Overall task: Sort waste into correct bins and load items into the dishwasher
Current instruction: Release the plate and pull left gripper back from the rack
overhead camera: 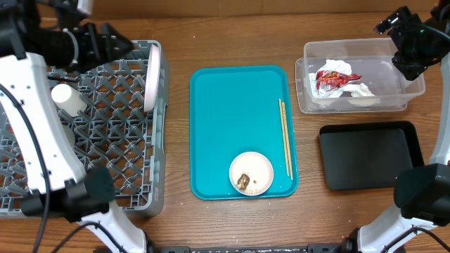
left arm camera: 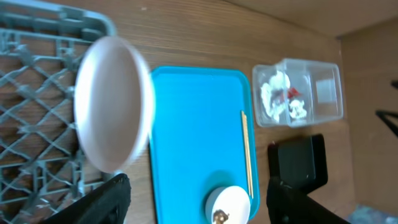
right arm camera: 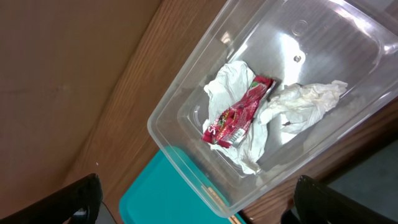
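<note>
Wood-grain tabletop [overhead camera: 232, 35] carries everything, and a plain brown board stands along its far edge.

The grey dish rack [overhead camera: 156, 176] fills the left end. Its left side and far-left corner are covered by the left arm, so part of its lattice floor is hidden. The teal serving tray [overhead camera: 232, 119] lies in the middle of the table. The shallow black tray [overhead camera: 369, 154] sits near the right end, towards the front edge, with nothing in it. The clear plastic tub [overhead camera: 351, 48] sits just behind it at the far right.

In the rack, a white round plate [overhead camera: 151, 77] stands on edge against the right wall, near the far-right corner. A small white cup [overhead camera: 67, 98] lies towards the rack's left side, partly under the arm.

On the teal tray, thin wooden chopsticks [overhead camera: 285, 137] lie side by side along the right edge. A small white bowl [overhead camera: 256, 163] sits by the front edge with a brown food lump [overhead camera: 243, 182] inside. Pale specks beside the lump are too small to identify.

The tub holds crumpled white tissue [overhead camera: 360, 90] and a crinkled red snack wrapper [overhead camera: 336, 77] lying on top of it.

The left gripper [left arm camera: 198, 186] hangs over the rack's far side with its fingers spread wide. It holds nothing, and the plate stands apart from it. The right gripper [right arm camera: 202, 205] hovers above the tub, fingers fully spread and empty.
</note>
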`<action>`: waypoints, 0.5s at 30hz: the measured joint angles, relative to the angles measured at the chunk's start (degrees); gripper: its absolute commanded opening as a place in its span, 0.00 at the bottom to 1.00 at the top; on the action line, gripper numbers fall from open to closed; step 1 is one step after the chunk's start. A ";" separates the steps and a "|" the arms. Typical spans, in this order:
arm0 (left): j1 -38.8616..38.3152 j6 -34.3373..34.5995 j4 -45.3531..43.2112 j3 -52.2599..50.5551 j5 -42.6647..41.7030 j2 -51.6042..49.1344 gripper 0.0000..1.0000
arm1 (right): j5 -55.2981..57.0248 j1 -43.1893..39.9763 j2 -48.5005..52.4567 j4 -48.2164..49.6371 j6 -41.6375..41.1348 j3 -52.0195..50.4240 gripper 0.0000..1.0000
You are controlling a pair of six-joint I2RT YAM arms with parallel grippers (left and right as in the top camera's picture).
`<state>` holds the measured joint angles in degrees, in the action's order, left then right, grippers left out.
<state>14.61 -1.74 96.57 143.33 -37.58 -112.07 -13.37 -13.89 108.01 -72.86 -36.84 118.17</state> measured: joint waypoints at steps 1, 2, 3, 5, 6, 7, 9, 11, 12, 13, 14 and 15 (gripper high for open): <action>-1.38 0.50 0.02 0.00 0.79 1.05 0.76 | 0.02 0.00 0.00 0.02 -0.04 0.00 1.00; -2.93 1.14 0.07 0.00 1.66 2.14 0.77 | 0.02 0.00 0.00 -0.02 -0.04 0.00 1.00; -4.35 1.68 0.09 0.00 2.45 3.15 0.78 | 0.02 0.00 0.00 -0.02 0.00 0.00 1.00; -7.82 2.47 0.09 0.00 4.11 5.22 0.81 | 0.02 0.00 0.00 0.00 -0.02 0.00 1.00; -9.29 2.93 0.11 0.00 4.85 5.99 0.82 | 0.02 0.00 0.00 0.00 0.00 0.00 1.00; -10.82 3.21 0.11 0.00 5.60 6.78 0.83 | 0.02 0.00 0.00 0.00 -0.02 0.00 1.00; -14.19 3.65 0.11 -0.04 7.15 8.24 0.85 | 0.02 0.00 0.00 0.00 -0.02 0.00 1.00; -17.88 4.33 0.11 -0.59 8.50 9.62 0.87 | 0.02 0.00 0.00 0.00 -0.04 0.00 1.00; -19.58 4.52 0.13 -0.94 8.87 10.14 0.88 | 0.02 0.00 0.00 -0.02 -0.02 0.00 1.00; -21.70 4.66 0.11 -1.40 9.29 10.62 0.88 | 0.02 0.00 0.00 0.00 -0.04 0.00 1.00; -22.86 4.74 0.13 -1.66 9.40 10.84 0.88 | 0.00 0.00 0.00 0.00 -0.04 0.00 1.00; -24.83 4.83 0.11 -2.08 9.70 11.06 0.88 | 0.00 0.00 0.00 -0.02 -0.07 0.00 1.00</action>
<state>-10.22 3.09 96.68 141.25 -27.88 -101.01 -13.37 -13.89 108.01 -72.88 -36.91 118.17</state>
